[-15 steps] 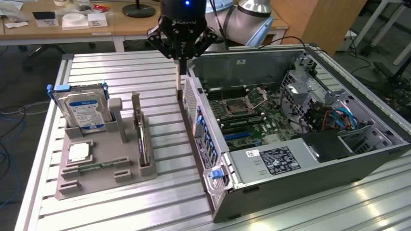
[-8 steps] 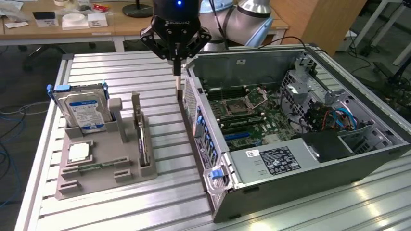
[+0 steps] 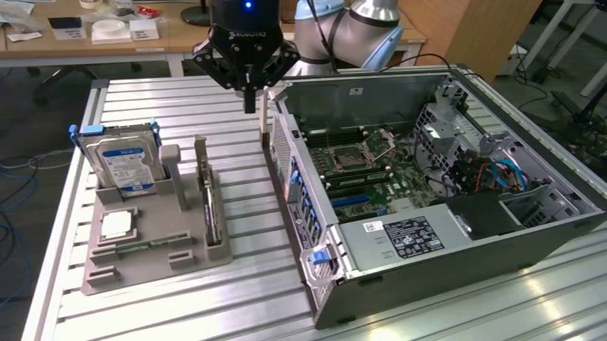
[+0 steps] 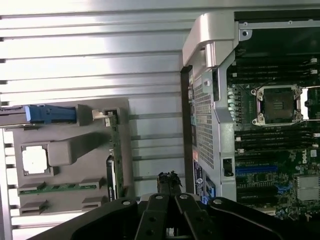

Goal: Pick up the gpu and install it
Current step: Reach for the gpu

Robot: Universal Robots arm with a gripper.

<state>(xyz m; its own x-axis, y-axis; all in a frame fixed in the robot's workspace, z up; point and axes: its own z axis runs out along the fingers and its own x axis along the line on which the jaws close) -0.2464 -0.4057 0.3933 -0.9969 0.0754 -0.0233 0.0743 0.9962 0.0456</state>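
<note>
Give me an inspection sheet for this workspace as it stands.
Surface: slatted metal table, grey tray on it.
Job's things: gpu upright on edge in tray, untouched; open PC case beside it.
Clutter: hard drive and square chip in tray.
Gripper: gripper shut, empty, above table between tray and case.
Cables: blue and orange leads inside case.
Surroundings: wooden desk behind.

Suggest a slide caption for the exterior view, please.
Shut gripper hovers between open computer case and gpu standing in holder.

Exterior high oblique, wrist overhead, sharing tray (image 3: 142, 268)
</note>
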